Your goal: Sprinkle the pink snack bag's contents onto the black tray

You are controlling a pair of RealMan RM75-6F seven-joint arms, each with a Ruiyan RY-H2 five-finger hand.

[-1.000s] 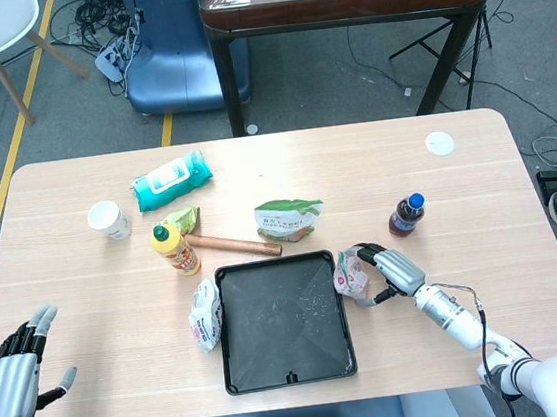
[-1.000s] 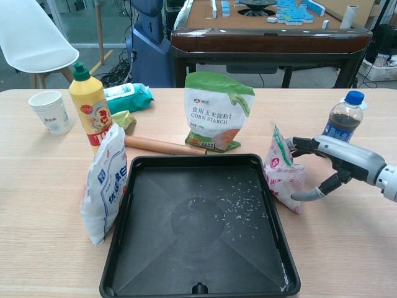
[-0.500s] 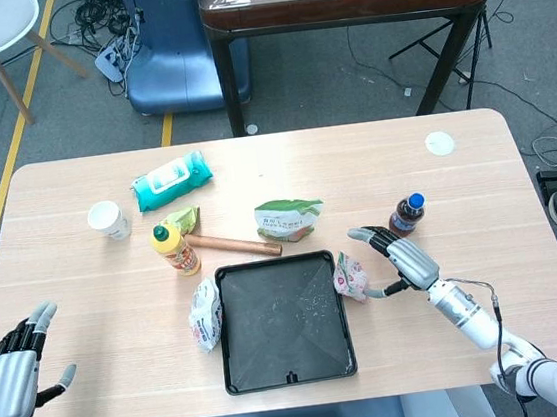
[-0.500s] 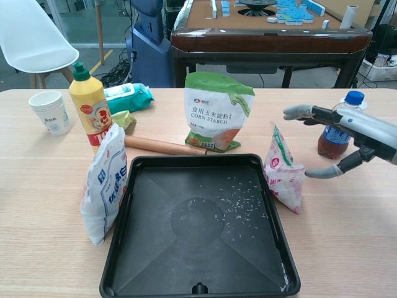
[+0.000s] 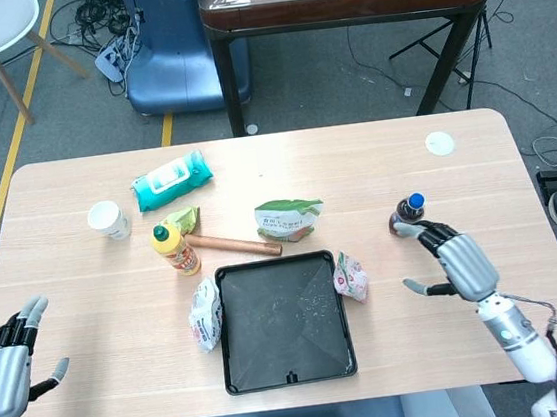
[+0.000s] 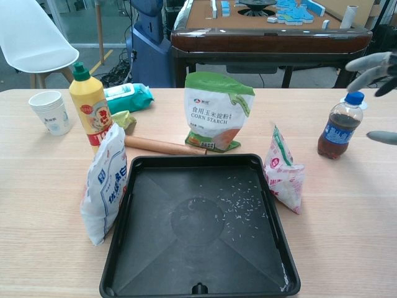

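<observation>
Left hand (image 5: 0, 373) hangs off the bench's (image 5: 516, 171) near-left corner, fingers spread, holding nothing, same as a second ago.

White bag (image 6: 104, 184) stands against the left rim of the black tray (image 6: 198, 288). Tray holds a thin scatter of white grains (image 6: 232, 208) around the centre and right (count looks unchanged over the last second).

Pink snack bag (image 6: 283, 172) stands upright on the bench, just off the tray's right rim, top pinched to a peak. Nothing is touching it.

Change: a second ago the right hand (image 5: 456, 264) was wrapped round that bag. It has let go and pulled back right and up. It's now well clear of the bag, near the cola bottle (image 6: 338, 126), fingers apart and empty. In the chest view only its fingertips (image 6: 366, 64) show at the right edge.

Read: bag set down and released, grains already on the tray, so the sprinkle looks done and this is the retreat.
</observation>
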